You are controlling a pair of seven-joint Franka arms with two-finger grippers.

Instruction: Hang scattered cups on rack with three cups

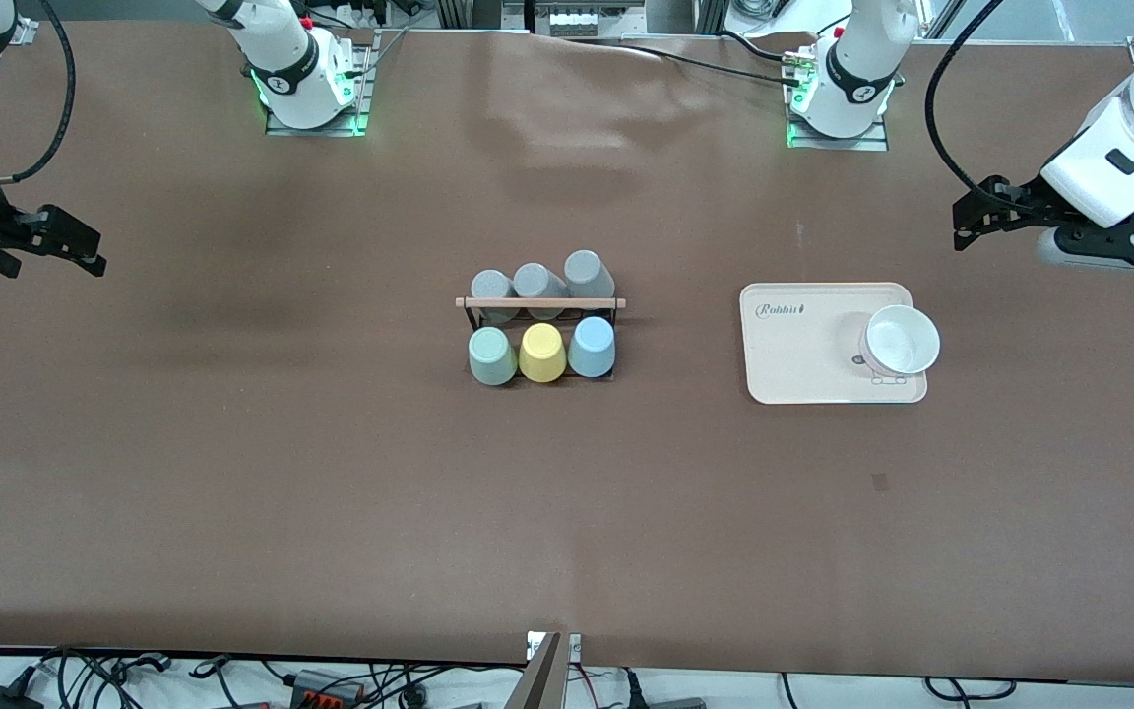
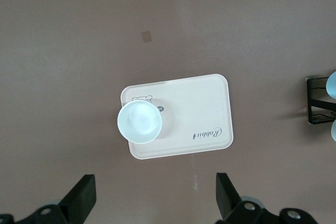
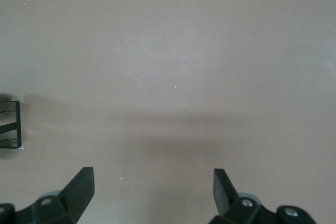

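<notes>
The black wire rack (image 1: 539, 302) with a light wooden rod stands mid-table. On its side nearer the front camera, a pale mint green cup (image 1: 492, 355), a yellow cup (image 1: 541, 353) and a light blue cup (image 1: 592, 347) sit mouth-down in a row. The rack's end (image 2: 315, 100) and the blue cup (image 2: 332, 83) show at the edge of the left wrist view. My left gripper (image 1: 963, 226) (image 2: 155, 182) hangs open and empty over the left arm's end of the table. My right gripper (image 1: 94, 251) (image 3: 152, 174) hangs open and empty over the right arm's end. A rack corner (image 3: 11, 124) shows there.
Three grey cups (image 1: 537, 283) sit on the rack's side farther from the front camera. A cream tray (image 1: 793, 354) (image 2: 205, 108) lies toward the left arm's end, with a white bowl (image 1: 902, 340) (image 2: 139, 122) on it.
</notes>
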